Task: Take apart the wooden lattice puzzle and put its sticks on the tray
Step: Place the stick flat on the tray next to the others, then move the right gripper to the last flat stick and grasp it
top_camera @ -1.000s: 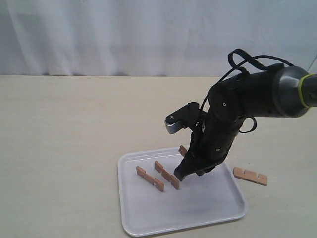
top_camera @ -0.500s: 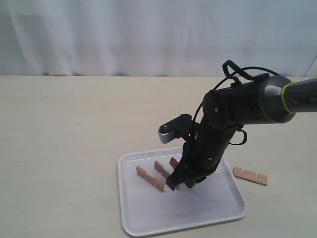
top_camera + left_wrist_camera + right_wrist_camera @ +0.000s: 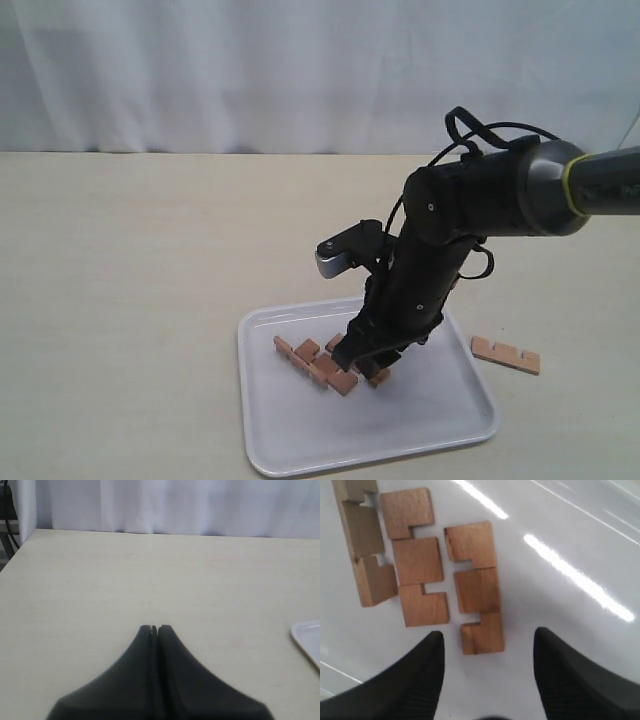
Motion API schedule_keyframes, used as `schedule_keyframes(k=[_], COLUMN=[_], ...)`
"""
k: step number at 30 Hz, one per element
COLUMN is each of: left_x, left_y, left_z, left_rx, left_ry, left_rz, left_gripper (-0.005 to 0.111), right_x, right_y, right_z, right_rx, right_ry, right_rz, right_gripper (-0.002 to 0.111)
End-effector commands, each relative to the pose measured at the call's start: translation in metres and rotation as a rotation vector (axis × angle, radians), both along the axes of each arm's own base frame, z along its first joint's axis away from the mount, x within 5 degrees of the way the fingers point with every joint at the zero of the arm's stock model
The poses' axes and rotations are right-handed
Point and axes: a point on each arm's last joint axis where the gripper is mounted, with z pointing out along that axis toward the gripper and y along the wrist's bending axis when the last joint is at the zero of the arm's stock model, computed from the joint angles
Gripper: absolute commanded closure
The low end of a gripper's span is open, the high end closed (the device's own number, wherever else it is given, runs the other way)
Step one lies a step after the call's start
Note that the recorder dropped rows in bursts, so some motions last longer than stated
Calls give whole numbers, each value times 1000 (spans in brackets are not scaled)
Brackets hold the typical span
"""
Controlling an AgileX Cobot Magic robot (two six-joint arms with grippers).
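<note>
The tray is plain glossy white, with bright streaks of reflected light. The sticks on it are light brown with faint wood grain; the separate stick on the table is the same colour. The table is pale beige. The curtain is white. The right arm is black with a yellow-green ring. The right gripper has black, finely ribbed fingers. The left gripper is plain black.

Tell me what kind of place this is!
Probably a robot lab or test bench: a pale tabletop, a plain white curtain behind it, and a black robot arm over a white tray of wooden sticks.
</note>
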Motion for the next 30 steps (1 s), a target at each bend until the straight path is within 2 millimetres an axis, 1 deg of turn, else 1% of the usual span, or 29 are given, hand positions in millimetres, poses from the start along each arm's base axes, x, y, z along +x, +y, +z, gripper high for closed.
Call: schedule_keyframes(k=[1, 3, 7, 18, 21, 25, 28, 30], left_x=[0, 0, 0, 0, 0, 0, 0, 0], left_y=[0, 0, 0, 0, 0, 0, 0, 0], left_z=[0, 0, 0, 0, 0, 0, 0, 0], left_rx=[-2, -3, 3, 3, 3, 3, 3, 3], left_ry=[-1, -5, -3, -3, -3, -3, -3, -3], left_rz=[0, 0, 1, 1, 1, 1, 1, 1], left_gripper=[107, 107, 107, 107, 107, 107, 107, 107], right_x=[0, -2, -2, -1, 2, 5, -1, -5], right_y=[-3, -7, -17, -22, -42, -84, -107, -115], right_z=[24, 34, 44, 42, 37, 32, 31, 29], right_rx=[-35, -68, -142, -162, -162, -171, -198, -206], right_ry=[7, -5, -51, -66, -53, -19, 61, 103], right_rz=[29, 47, 31, 28, -26, -105, -69, -34], right_gripper=[56, 56, 56, 56, 56, 56, 56, 56])
